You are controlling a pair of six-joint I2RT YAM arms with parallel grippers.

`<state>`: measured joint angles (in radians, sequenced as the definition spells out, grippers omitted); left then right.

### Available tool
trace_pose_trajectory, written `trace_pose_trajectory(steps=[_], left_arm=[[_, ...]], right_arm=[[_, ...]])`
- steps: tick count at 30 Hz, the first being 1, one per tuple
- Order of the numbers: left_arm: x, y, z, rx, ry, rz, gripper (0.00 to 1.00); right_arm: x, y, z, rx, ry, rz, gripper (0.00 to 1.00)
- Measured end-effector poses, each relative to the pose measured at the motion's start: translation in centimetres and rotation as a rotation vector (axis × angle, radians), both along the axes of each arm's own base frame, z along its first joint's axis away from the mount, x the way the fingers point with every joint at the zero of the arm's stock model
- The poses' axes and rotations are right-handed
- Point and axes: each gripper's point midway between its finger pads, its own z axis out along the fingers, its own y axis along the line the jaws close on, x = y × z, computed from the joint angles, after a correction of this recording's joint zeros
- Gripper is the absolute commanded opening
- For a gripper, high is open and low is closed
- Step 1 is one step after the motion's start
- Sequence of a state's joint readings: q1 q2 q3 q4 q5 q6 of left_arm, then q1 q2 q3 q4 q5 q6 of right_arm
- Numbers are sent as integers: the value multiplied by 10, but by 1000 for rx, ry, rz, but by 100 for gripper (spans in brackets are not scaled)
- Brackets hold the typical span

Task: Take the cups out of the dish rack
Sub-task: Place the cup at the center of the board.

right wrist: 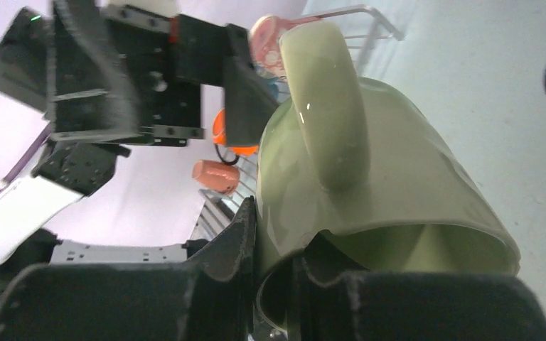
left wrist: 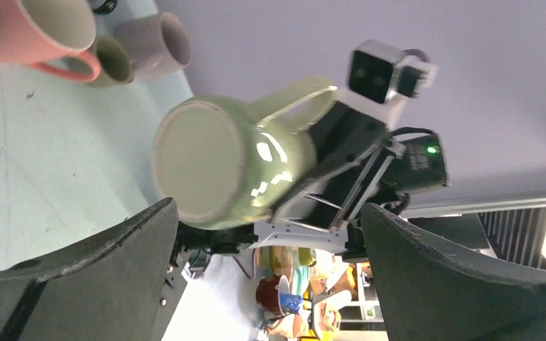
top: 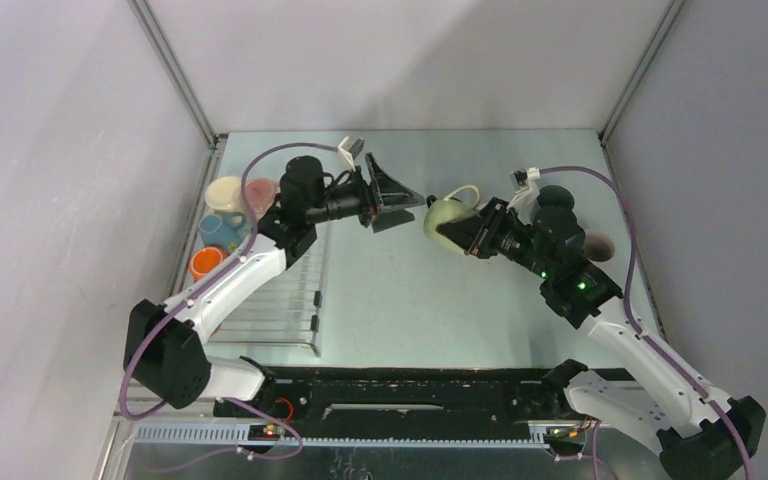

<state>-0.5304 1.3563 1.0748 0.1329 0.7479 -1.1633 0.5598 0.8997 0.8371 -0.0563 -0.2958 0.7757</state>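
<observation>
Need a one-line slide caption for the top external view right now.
Right gripper holds the pale green mug by its rim, facing the open left gripper above the table.

Pale green tabletop (top: 400,300): wire dish rack (top: 290,310) along left edge; pink mug (left wrist: 28,28) and mauve mug (left wrist: 158,44) near right edge.

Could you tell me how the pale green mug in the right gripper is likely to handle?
The pale green mug looks rigid and glazed, given its glossy highlights, so probably slippery. The right gripper pinches only its rim wall, so it may pivot. Likely chips if dropped.
</observation>
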Motion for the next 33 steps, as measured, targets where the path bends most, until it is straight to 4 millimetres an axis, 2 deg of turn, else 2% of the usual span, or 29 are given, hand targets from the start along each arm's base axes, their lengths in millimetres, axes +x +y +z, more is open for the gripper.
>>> trace_pose_trajectory(steps=[5, 9, 11, 15, 20, 23, 25, 28, 33], left_arm=[[-2, 6, 24, -73, -64, 7, 100], [-6, 12, 23, -44, -88, 19, 100], [-5, 16, 17, -12, -96, 35, 100], [-3, 27, -10, 118, -93, 85, 100], [-3, 44, -39, 282, -100, 129, 100], [-4, 53, -45, 346, -130, 146, 100], [-6, 59, -47, 378, -148, 154, 100], [-9, 65, -51, 416, -169, 157, 100], [-11, 71, -59, 460, -180, 148, 100]], right_arm=[[2, -9, -13, -32, 33, -47, 0], [3, -18, -27, -101, 80, -93, 0], [5, -26, -38, -168, 119, -127, 0], [13, -38, -63, -312, 199, -177, 0], [19, -55, -120, -559, 347, -201, 0], [14, -62, -157, -704, 420, -169, 0], [10, -64, -174, -773, 455, -137, 0], [7, -65, -190, -854, 487, -93, 0], [16, -60, -204, -920, 501, -43, 0]])
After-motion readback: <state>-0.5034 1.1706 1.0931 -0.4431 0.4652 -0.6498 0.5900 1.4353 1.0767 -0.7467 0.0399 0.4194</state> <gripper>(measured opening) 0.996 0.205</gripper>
